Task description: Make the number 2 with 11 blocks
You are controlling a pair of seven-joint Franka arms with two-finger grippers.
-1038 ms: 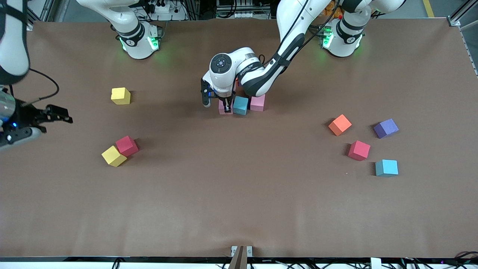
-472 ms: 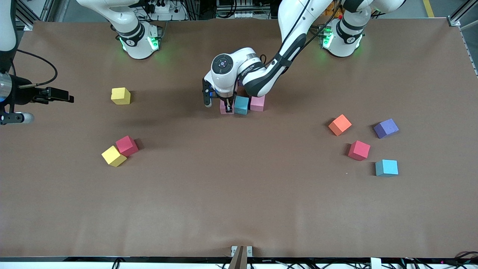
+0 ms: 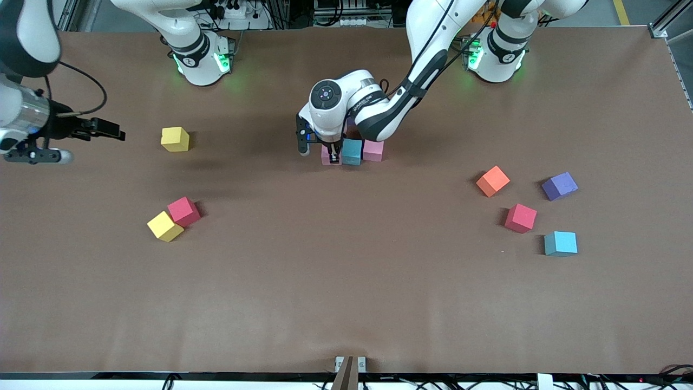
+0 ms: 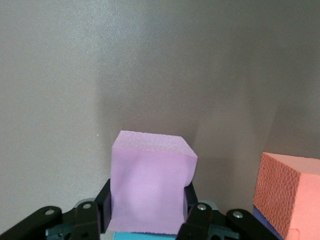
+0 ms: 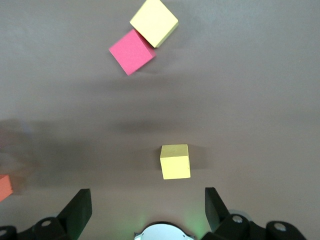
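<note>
A short row of small matte foam cubes sits on the brown table (image 3: 346, 281) near its middle, toward the robots' bases: a pink foam cube (image 3: 327, 156), a light blue foam cube (image 3: 352, 152) touching it, and a second pink foam cube (image 3: 373, 150) touching that one on the side toward the left arm's end. The left end effector (image 3: 331, 155) is down on the first pink cube, its two black fingers (image 4: 192, 212) clamped against the cube's sides; the left wrist view shows this pink cube (image 4: 150, 185) filling the gap between them, with an orange foam cube (image 4: 287, 192) just beside it. Toward the left arm's end of the table lie four loose cubes, apart from one another: an orange cube (image 3: 492, 181), a purple cube (image 3: 560, 186), a red cube (image 3: 521, 218) and a light blue cube (image 3: 560, 243), the last nearest the front camera. Toward the right arm's end, a yellow cube (image 3: 175, 138) stands alone, and nearer the front camera a red cube (image 3: 184, 211) touches another yellow cube (image 3: 164, 226). The right end effector (image 3: 105, 130) moves through the air over the table's edge at that end, its fingers (image 5: 80, 210) spread wide apart and holding nothing.
</note>
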